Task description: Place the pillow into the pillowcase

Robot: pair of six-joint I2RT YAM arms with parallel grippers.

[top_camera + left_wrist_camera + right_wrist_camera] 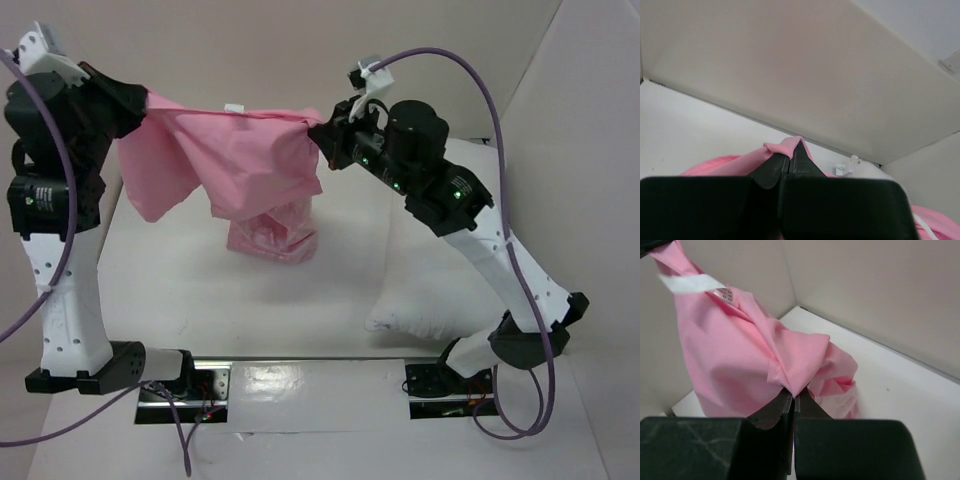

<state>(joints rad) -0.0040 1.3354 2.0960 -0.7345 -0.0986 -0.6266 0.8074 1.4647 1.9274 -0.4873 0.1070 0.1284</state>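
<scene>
Pillowcase (250, 165) hangs pinched by left gripper (143, 102) and right gripper (318, 129).

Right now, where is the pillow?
In the top view, the pillow lies on the table at the right, beneath the right arm, apart from the hanging pillowcase.

The thin pink cloth pillowcase (250, 165) looked matt, shinier at its lower bunch. The plump white pillow (425, 300) was soft, plain cloth.
</scene>
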